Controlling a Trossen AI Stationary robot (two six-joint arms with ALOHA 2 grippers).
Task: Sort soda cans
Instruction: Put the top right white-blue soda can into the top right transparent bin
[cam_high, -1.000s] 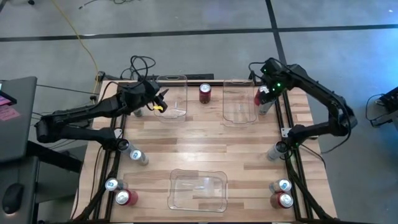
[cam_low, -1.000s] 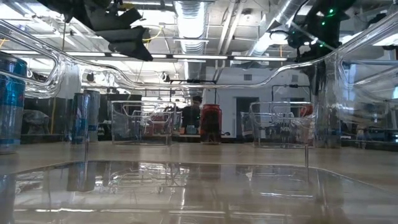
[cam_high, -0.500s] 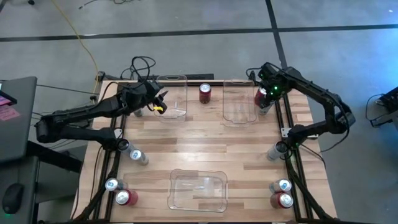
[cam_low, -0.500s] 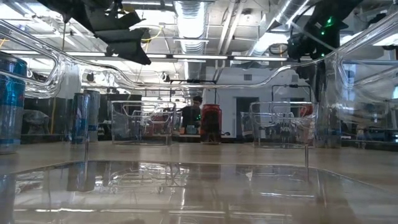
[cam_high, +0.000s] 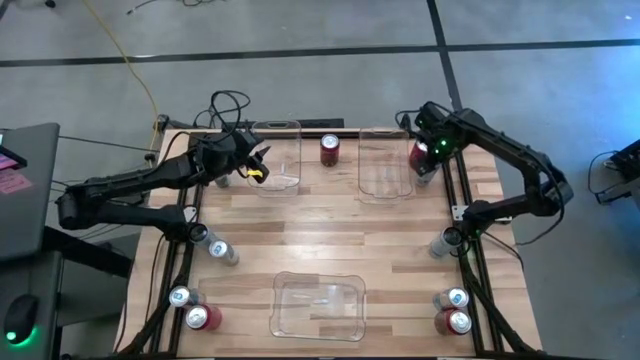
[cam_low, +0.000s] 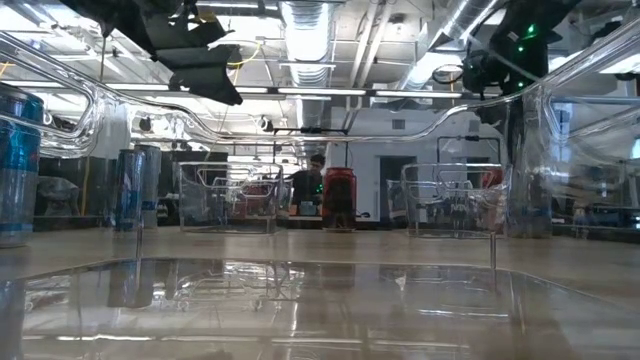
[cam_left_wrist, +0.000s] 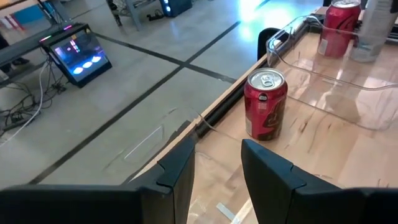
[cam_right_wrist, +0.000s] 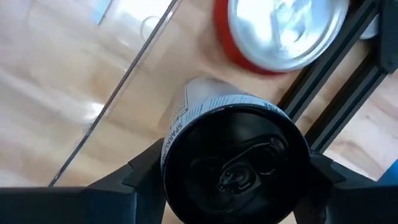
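Overhead, a wooden table (cam_high: 330, 240) with three clear plastic bins: two along the far edge (cam_high: 277, 182) (cam_high: 385, 192), one at the near edge (cam_high: 318, 328). At the far left corner, the left gripper (cam_high: 255, 166), held above the table beside the left far bin, jaws slightly parted and empty. At the far right corner, the right gripper (cam_high: 424, 160), lowered around an upright silver-white can (cam_right_wrist: 233, 168); cannot tell whether clamped on it or only set around it. Touching or just beside that can, a red can (cam_right_wrist: 280, 31). Between the two far bins, another red can (cam_high: 329, 149), upright. Along the left and right edges and at both near corners, more cans standing in small groups, none inside a bin.
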